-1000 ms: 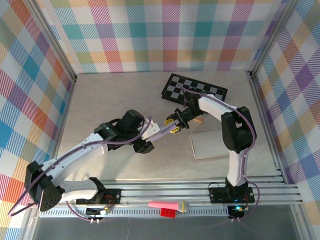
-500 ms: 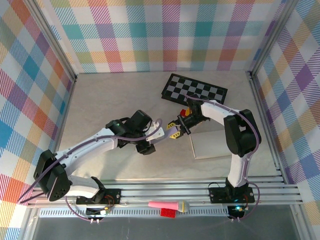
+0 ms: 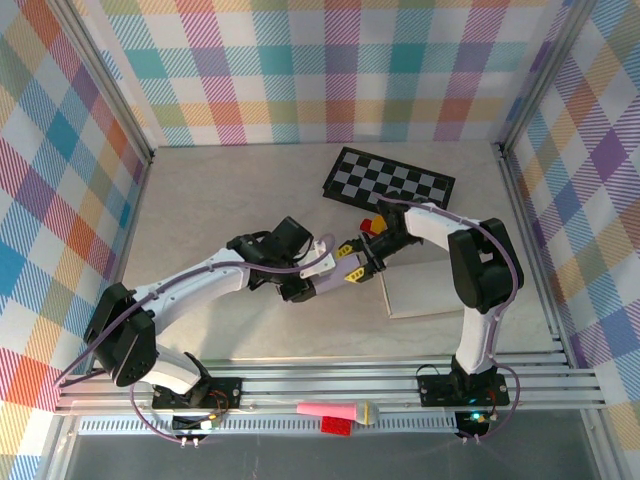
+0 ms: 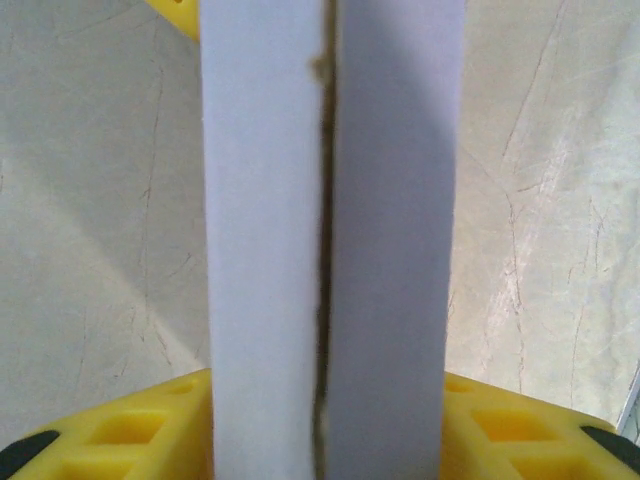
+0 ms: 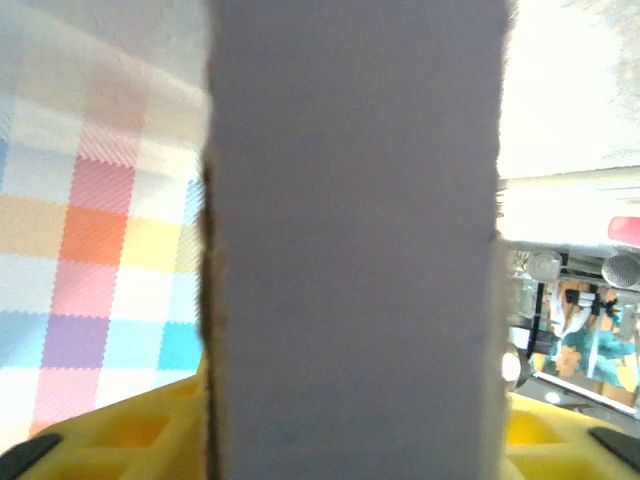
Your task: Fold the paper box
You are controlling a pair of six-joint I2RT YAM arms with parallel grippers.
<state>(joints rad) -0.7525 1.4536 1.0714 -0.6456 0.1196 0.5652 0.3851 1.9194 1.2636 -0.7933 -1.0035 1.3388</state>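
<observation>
paper box (image 4: 330, 240), mid-table between my two arms, both equally near. its long axis runs straight out from my left gripper (image 3: 328, 272) toward my right gripper (image 3: 351, 262), which faces it tip to tip. the panels pass between each pair of yellow fingers. whether either pair pinches or merely straddles them, i cannot tell.
</observation>
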